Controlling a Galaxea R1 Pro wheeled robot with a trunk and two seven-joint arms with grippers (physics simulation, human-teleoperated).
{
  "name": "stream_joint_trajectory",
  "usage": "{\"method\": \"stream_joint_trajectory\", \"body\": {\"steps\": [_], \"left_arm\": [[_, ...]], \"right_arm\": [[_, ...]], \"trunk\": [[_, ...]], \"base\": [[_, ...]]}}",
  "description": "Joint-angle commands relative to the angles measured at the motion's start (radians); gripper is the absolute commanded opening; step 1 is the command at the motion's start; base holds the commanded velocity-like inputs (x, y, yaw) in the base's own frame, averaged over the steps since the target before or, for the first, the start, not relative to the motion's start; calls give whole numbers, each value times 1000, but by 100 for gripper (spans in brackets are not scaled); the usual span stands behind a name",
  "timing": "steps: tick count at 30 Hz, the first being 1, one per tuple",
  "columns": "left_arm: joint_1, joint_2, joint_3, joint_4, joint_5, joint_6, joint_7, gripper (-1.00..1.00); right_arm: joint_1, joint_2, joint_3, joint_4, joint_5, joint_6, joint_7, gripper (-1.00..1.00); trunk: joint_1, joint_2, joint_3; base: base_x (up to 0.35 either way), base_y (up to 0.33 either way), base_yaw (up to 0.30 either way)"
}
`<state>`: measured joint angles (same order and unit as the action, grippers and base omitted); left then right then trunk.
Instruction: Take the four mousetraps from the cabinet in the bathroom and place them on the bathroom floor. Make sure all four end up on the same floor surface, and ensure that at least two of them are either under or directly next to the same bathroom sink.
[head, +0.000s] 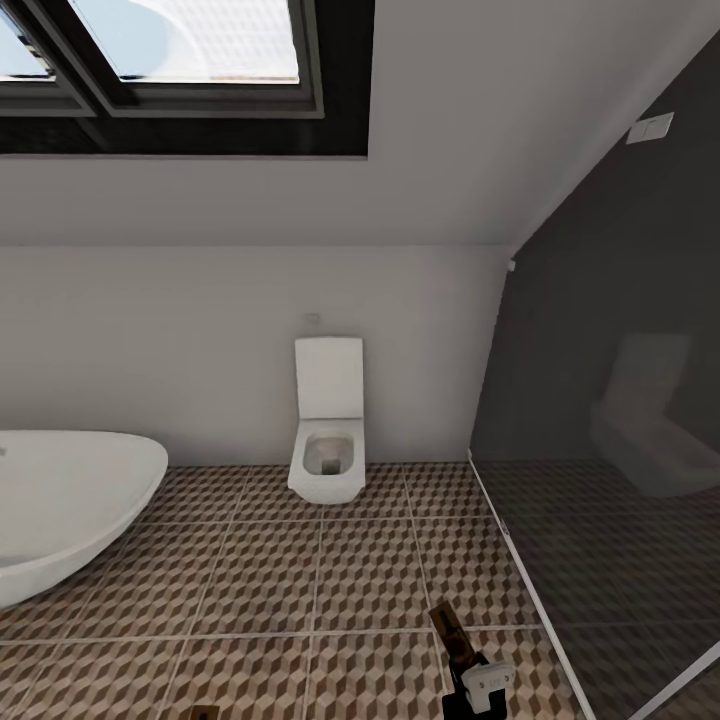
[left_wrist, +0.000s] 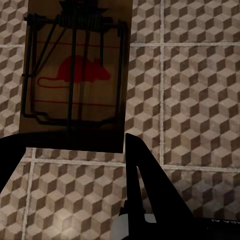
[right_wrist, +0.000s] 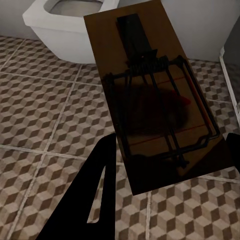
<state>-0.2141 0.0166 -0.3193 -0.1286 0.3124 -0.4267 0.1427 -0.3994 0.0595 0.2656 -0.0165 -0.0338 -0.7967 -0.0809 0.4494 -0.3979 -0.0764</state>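
While each arm carries a mousetrap, the step in hand is setting them down on the bathroom floor (head: 330, 580), and that calls for low, gentle releases.

In the left wrist view, the left gripper (left_wrist: 75, 150) has its dark fingers (left_wrist: 145, 175) closed on the bottom edge of the left mousetrap (left_wrist: 75, 75), a wooden slab printed with a red mouse and strung with a wire bar and spring, hanging above the cube-pattern tiles. At the left of the head view a white oval basin (head: 60, 510) juts in over the floor; I judge it to be a tub.

Further right stands the toilet (head: 327, 440) against the back wall, then the dark glass partition (head: 620, 420). Low in the head view the right gripper (head: 478, 690) shows with the right mousetrap (head: 452, 640) sticking up from it. In the right wrist view its fingers (right_wrist: 95, 190) clamp the bottom edge of that trap (right_wrist: 155, 100), which tilts above the tiles near the toilet.

To do this well, lower each trap flat, wire side up, until it nearly touches a tile, then let go, so it neither flips nor skids.
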Motion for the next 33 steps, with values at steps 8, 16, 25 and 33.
{"method": "stream_joint_trajectory", "body": {"steps": [8,16,25,33], "left_arm": [[-1,0,-3,-24,1,5,10,-100],[-1,28,-1,-361,0,406,15,-100],[-197,37,1,-521,-1,858,22,-100],[-509,35,2,-290,-1,932,27,-100]], "right_arm": [[-1,1,9,-1,-3,-2,-5,-100],[-1,-4,6,-101,-1,204,-49,-100],[-1,0,6,-465,0,556,-126,-100],[-39,87,4,-674,-3,865,-155,-100]], "trunk": [[1,-2,-2],[1,-2,-2],[1,-2,-2],[1,-2,-2]], "base": [[0,0,0],[0,0,0],[0,0,0],[0,0,0]]}}
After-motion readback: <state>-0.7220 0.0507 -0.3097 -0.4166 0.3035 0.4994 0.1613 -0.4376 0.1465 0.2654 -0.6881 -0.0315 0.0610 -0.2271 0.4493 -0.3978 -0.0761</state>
